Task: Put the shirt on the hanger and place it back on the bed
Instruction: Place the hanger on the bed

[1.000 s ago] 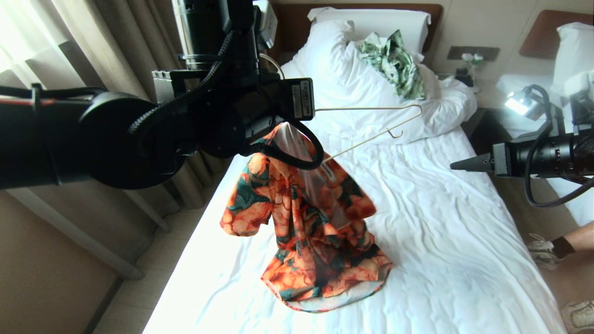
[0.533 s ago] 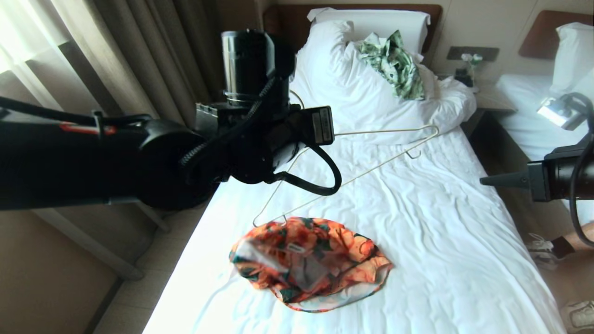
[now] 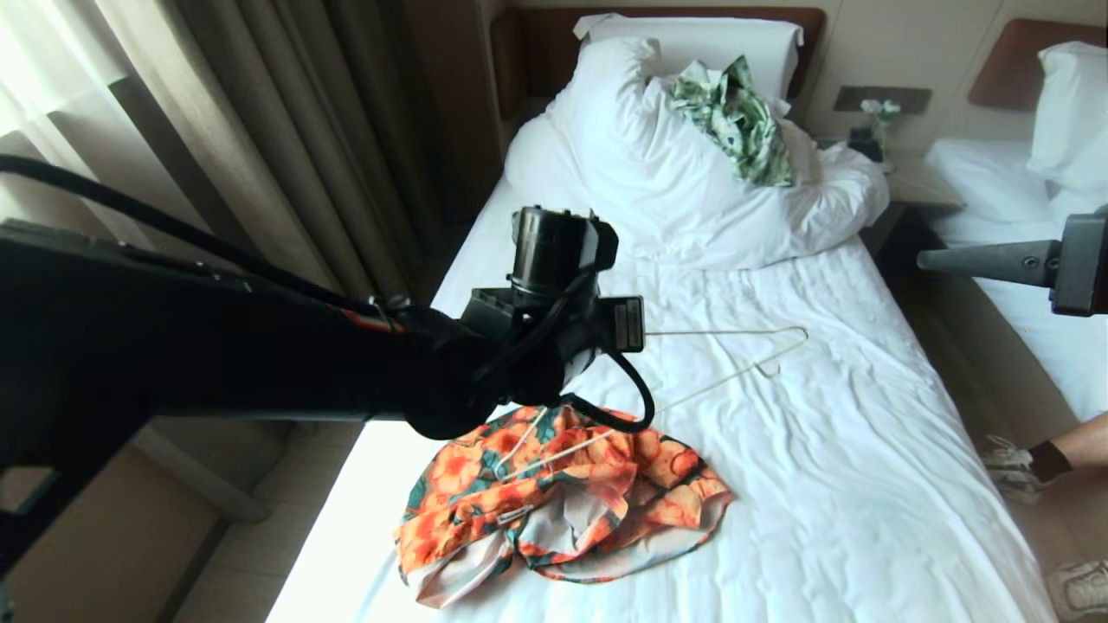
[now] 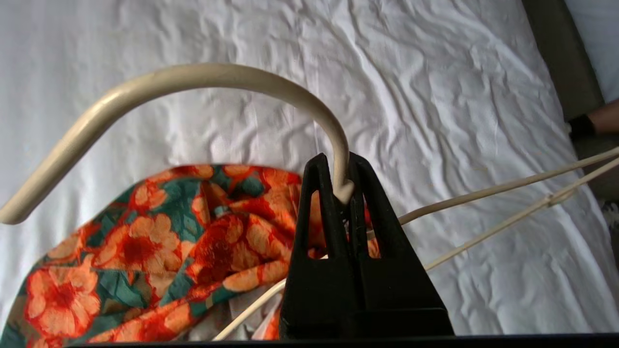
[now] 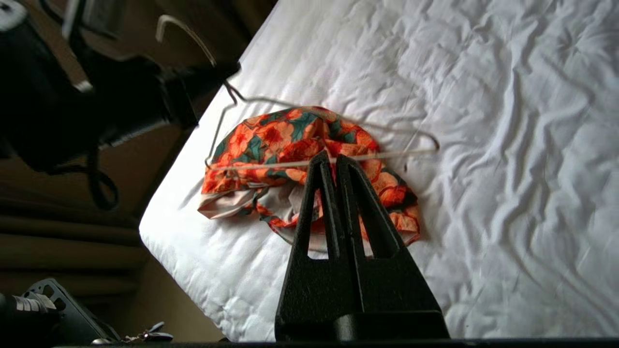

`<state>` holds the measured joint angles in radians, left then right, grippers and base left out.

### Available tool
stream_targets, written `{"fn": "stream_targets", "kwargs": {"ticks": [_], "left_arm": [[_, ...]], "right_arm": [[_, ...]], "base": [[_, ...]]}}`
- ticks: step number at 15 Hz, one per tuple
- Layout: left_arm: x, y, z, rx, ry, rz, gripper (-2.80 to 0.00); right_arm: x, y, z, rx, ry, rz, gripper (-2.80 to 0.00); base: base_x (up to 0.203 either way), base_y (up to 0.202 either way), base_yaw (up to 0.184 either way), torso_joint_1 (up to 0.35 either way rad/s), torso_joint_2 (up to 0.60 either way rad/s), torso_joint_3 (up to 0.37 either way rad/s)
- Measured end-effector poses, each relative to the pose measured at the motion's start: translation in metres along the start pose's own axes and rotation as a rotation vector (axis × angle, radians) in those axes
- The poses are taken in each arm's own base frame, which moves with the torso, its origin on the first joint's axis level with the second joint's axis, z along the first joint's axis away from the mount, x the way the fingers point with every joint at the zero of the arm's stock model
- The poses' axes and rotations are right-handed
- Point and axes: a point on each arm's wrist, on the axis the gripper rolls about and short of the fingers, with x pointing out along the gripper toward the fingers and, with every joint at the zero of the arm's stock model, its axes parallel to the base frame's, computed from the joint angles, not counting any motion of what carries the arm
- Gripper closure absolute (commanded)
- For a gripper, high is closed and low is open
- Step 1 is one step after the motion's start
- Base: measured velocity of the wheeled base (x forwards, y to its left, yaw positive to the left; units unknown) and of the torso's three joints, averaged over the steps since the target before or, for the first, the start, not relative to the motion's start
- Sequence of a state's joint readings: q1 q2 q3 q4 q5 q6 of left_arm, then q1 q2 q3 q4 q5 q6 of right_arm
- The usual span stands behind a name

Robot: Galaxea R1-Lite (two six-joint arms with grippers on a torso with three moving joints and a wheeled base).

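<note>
Bed [image 3: 866, 484] | shirt [image 3: 554, 493] crumpled | hanger [image 3: 736, 363] across bed (over shirt) | left claw [image 4: 344, 188] grips hook | right claw [image 5: 334, 162] closed, empty

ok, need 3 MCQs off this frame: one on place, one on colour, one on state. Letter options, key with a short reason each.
1. Where does the shirt lie?
A. on the pillow
B. crumpled on the bed, near its left edge
C. on the floor

2. What colour are the shirt's flowers?
A. orange
B. blue
C. white

3. What is the left gripper doing?
A. open above the bed
B. shut on the shirt
C. shut on the hanger

Key: 1 B, the head view shows it bunched on the sheet by the left edge; 2 A, orange blooms on dark green; 3 C, the left wrist view shows the fingers pinching the wire just below the hook. The right gripper is shut and empty, off to the right.
</note>
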<state>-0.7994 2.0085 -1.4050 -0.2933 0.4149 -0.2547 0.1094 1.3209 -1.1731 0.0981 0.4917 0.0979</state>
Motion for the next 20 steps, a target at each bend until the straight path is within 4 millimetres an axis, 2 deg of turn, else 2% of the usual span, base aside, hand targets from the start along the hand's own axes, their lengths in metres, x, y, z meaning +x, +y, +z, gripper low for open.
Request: {"fn": "stream_targets", "kwargs": {"ticks": [3,7,10,13,14,18,20], "left_arm": [[0.022,0.018,-0.046,0.044,0.184,0.009,0.00],[0.035,0.041,-0.096,0.106,0.430,0.041,0.00],[0.049,0.057,-0.116,0.110,0.526,0.055,0.00],[0.066,0.073,-0.123,0.121,0.555,0.042,0.00],[0.070,0.078,-0.124,0.117,0.560,0.032,-2.80],[0.090,0.085,-0.119,0.084,0.481,0.020,-2.80],[0.092,0.088,-0.118,0.080,0.478,0.027,-2.80]], "right_arm": [[-0.007,0.005,0.004,-0.014,-0.024,0.001,0.00],[-0.016,0.010,0.006,-0.029,-0.047,0.007,0.00],[-0.019,0.012,0.006,-0.033,-0.053,0.011,0.00],[-0.020,0.013,0.007,-0.040,-0.060,0.015,0.00],[-0.021,0.014,0.008,-0.041,-0.061,0.021,0.00],[-0.019,0.015,0.007,-0.042,-0.058,0.027,0.00],[-0.017,0.014,0.007,-0.048,-0.053,0.028,0.00]], "base": [[0.000,0.000,0.000,0.000,0.00,0.000],[0.000,0.000,0.000,0.000,0.00,0.000],[0.000,0.000,0.000,0.000,0.00,0.000],[0.000,0.000,0.000,0.000,0.00,0.000],[0.000,0.000,0.000,0.000,0.00,0.000],[0.000,0.000,0.000,0.000,0.00,0.000],[0.000,0.000,0.000,0.000,0.00,0.000]]}}
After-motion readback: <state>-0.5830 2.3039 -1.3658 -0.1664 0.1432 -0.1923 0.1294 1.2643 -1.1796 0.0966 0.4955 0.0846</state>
